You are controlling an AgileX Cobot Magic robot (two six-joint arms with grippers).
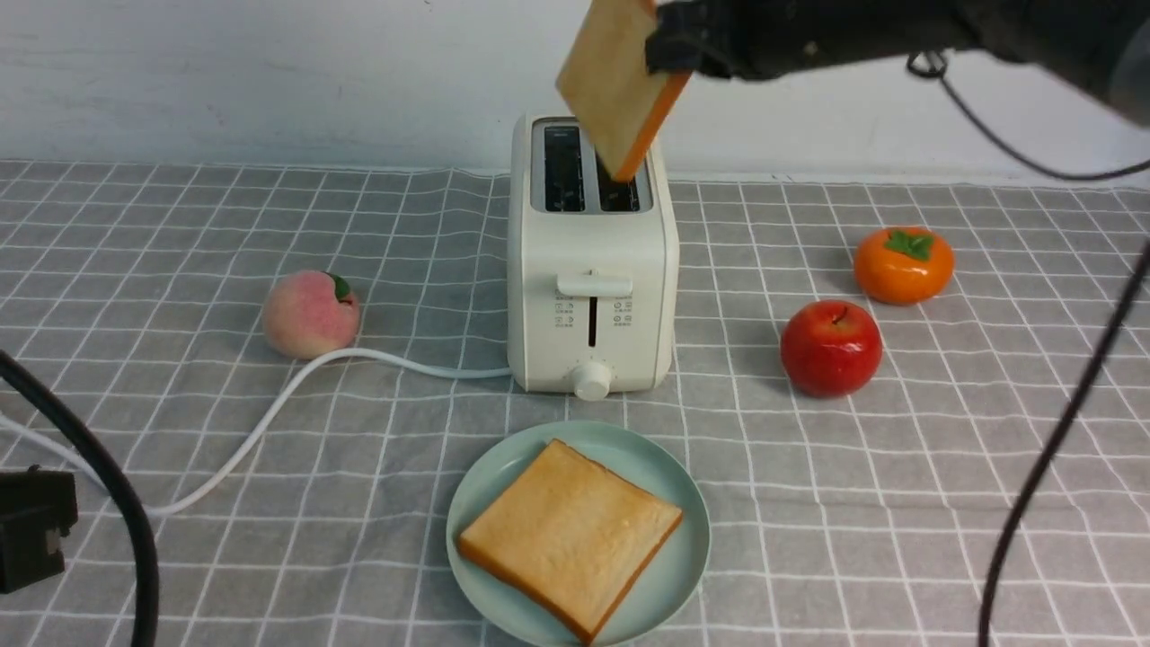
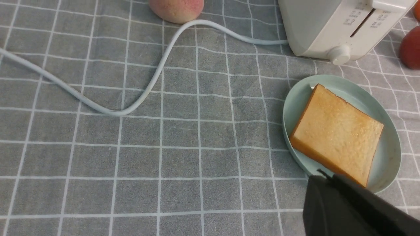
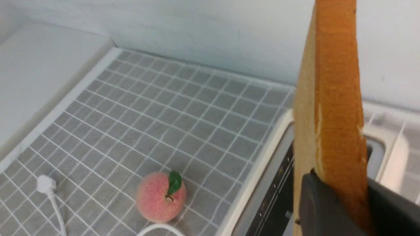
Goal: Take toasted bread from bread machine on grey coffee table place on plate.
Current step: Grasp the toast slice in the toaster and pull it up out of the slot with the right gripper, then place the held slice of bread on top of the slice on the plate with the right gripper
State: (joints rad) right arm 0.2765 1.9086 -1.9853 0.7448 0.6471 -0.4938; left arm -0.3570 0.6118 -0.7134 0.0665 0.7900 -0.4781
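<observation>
- Right wrist view first: the right gripper [image 3: 344,200] has its two dark fingers [image 3: 323,209] clamped on the raised slice [image 3: 334,98] of toasted bread. One finger sits on each tan face, and the orange-brown crust edge is turned toward the lens.
- From the front I see that slice hanging tilted over the bread machine [image 1: 588,270], gripped near its upper edge. Its lowest corner is at the mouth of the right-hand slot, and I cannot tell whether it is clear of it.
- My right arm reaches in from the upper right, high above the grey coffee table [image 1: 898,503].
- Left gripper [image 2: 328,193]: its fingers are pressed together and it shows as one dark mass in the foreground of its own camera, which looks across at the plate [image 2: 390,157].
- On that mint-green plate the second slice [image 1: 570,535] lies flat, one corner pointing toward the machine. The plate sits just in front of the machine's round knob.
- Further out, a white cord [image 1: 269,413] runs from the machine's left side and curves past a peach [image 1: 310,314].
- On the right stand a red apple [image 1: 831,349] and, behind it, an orange persimmon [image 1: 903,265] — both well apart from the plate.
</observation>
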